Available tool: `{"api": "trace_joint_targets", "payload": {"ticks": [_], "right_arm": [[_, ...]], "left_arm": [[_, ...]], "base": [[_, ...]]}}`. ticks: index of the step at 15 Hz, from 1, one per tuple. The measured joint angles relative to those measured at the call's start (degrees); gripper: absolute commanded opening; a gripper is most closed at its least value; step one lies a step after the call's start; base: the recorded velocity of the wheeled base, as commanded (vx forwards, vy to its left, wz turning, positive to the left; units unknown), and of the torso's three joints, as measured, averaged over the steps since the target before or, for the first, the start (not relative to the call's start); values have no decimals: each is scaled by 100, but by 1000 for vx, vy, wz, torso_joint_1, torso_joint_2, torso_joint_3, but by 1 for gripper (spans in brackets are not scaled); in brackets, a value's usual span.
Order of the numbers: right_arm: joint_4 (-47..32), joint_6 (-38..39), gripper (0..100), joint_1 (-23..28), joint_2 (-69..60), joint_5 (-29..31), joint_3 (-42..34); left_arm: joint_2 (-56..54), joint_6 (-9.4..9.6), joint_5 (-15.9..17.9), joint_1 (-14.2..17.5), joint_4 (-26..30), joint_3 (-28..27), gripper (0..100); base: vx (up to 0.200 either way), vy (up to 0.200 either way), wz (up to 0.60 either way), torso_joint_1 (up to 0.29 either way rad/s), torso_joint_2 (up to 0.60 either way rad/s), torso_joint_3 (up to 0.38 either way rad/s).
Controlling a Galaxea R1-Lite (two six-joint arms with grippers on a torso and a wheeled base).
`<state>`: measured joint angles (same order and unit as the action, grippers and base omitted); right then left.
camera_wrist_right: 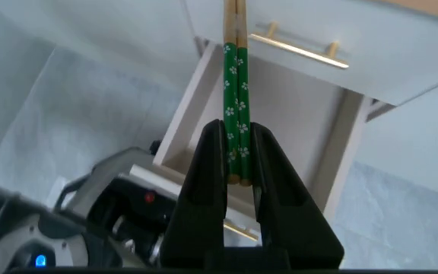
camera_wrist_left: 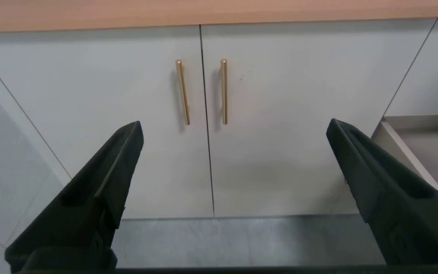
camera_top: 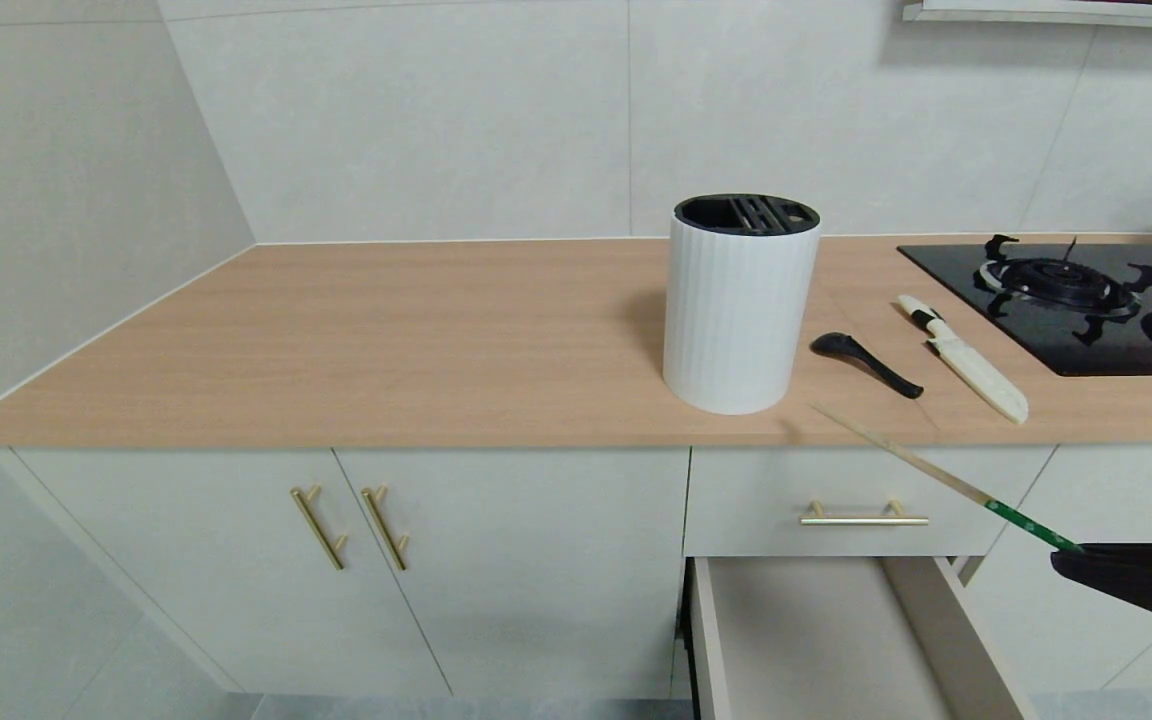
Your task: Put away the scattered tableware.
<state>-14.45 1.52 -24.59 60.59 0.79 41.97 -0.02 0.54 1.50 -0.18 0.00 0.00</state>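
My right gripper [camera_top: 1071, 556] hangs in front of the counter at the right, shut on a pair of chopsticks [camera_top: 936, 472] with green flowered ends. The chopsticks slant up toward the counter edge beside the white ribbed utensil holder [camera_top: 741, 312]. In the right wrist view the gripper [camera_wrist_right: 236, 135] pinches the chopsticks [camera_wrist_right: 235, 72] above the open drawer [camera_wrist_right: 276, 125]. A black spoon [camera_top: 866, 363] and a white knife [camera_top: 963, 357] lie on the wooden counter [camera_top: 386, 340], to the right of the holder. My left gripper [camera_wrist_left: 233, 131] is open and low, facing the cabinet doors [camera_wrist_left: 204, 114].
A black gas hob [camera_top: 1076, 290] fills the counter's far right. Under the counter, a closed drawer with a gold handle [camera_top: 864, 519] sits above the pulled-out drawer [camera_top: 806, 640]. Two cabinet doors with gold handles [camera_top: 346, 525] are at the left. Tiled walls close the back and left.
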Motion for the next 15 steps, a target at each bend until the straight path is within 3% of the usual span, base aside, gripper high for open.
{"api": "trace_joint_targets", "payload": {"ticks": [8, 15], "right_arm": [[9, -272, 0, -73, -32, -52, -228], [5, -371, 0, -115, -22, -87, -293]], "left_arm": [[0, 0, 0, 0, -5, 0, 100], [0, 0, -2, 0, 0, -2, 100]], "base": [[0, 0, 0, -9, 22, 13], [0, 0, 0, -178, 438, 258]]}}
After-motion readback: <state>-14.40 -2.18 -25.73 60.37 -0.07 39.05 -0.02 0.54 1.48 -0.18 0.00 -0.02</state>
